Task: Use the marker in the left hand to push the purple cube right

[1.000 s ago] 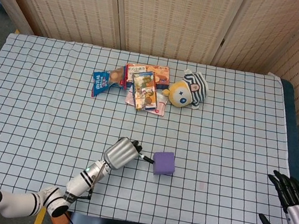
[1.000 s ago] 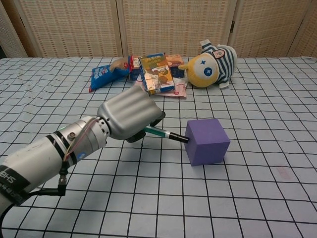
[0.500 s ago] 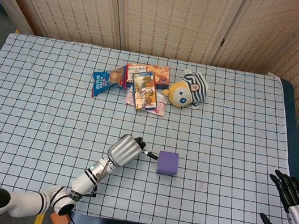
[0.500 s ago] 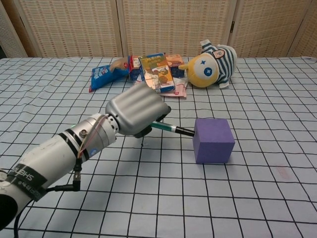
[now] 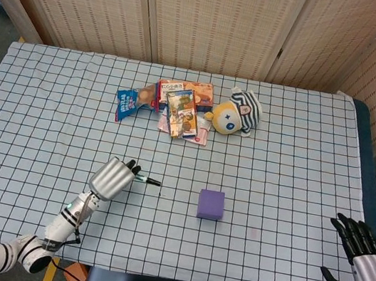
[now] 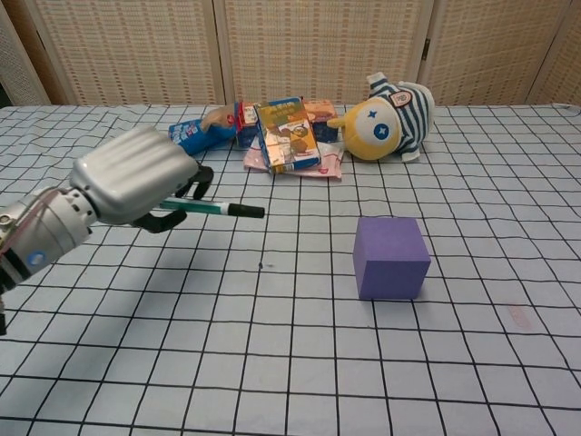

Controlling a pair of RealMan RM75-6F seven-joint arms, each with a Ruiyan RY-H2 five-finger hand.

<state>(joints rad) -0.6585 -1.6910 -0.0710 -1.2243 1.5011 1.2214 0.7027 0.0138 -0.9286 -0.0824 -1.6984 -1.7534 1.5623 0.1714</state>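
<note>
Your purple cube (image 5: pixel 211 204) sits flat on the checked tablecloth (image 5: pixel 48 110), right of centre toward the near edge, with nothing touching it. The marker (image 5: pixel 147 179) is well apart from it, off to its left, lying roughly level with its dark tip aimed at the cube. Your left hand (image 5: pixel 112 177) grips the marker's green barrel with the fingers curled tightly round it; in the chest view the hand (image 6: pixel 136 177) and the marker (image 6: pixel 211 208) cast shadows on the cloth below them, so they are raised above it.

Your right hand (image 5: pixel 361 260) is at the far right by the table's near corner, low in the head view, holding nothing, its dark fingers spread apart.

At the far side of the table lie a blue snack bag (image 5: pixel 128 102), a cluster of small boxes (image 5: pixel 182 109), and a yellow plush toy in a striped hat (image 5: pixel 233 116) just beside them.
</note>
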